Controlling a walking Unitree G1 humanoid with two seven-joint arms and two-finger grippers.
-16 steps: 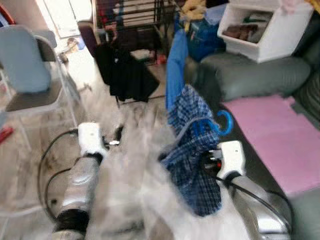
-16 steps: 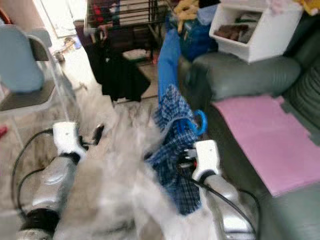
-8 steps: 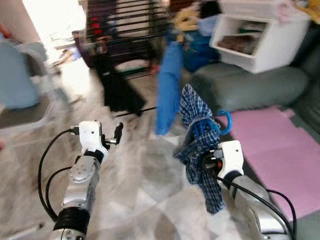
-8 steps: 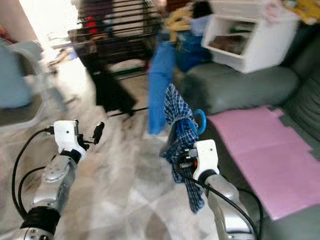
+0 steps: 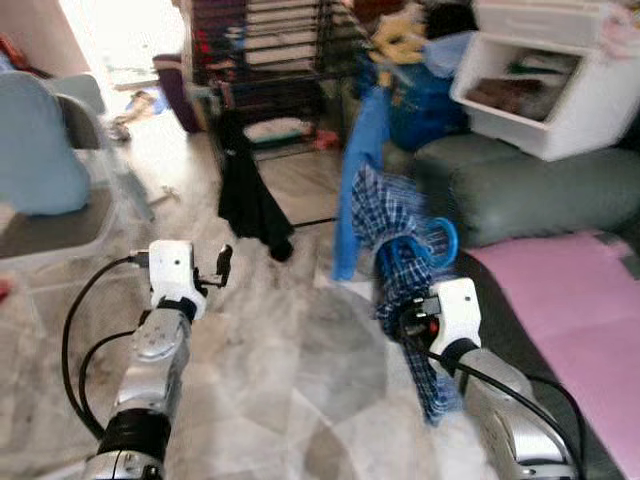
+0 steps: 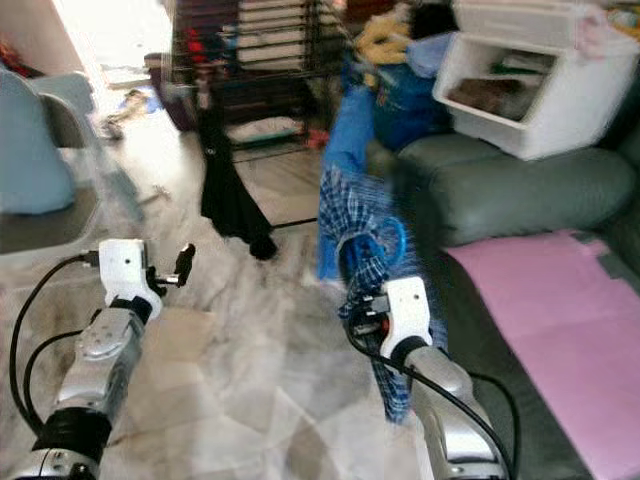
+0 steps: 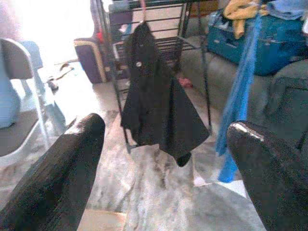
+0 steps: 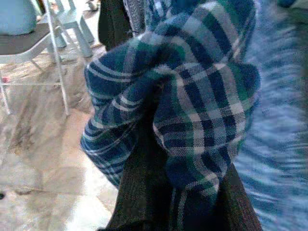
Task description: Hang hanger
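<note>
The carrying step looks to be in hand: the right pincer (image 5: 412, 322) is clamped on a blue hanger (image 5: 438, 243) with a plaid shirt (image 5: 400, 260) draped over it. The drying rack (image 5: 270, 70) stands well ahead of it, so the next move calls for walking closer. The left pincer (image 5: 222, 266) hangs apart, holding nothing. Blur softens but does not hide the hanger's hook shape and the rack's rails.

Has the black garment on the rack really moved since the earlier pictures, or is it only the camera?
Only the camera. The black garment hangs on the drying rack as before; both shifted together in the blurred picture, so the camera turned. The right tool holds the plaid shirt.
</note>
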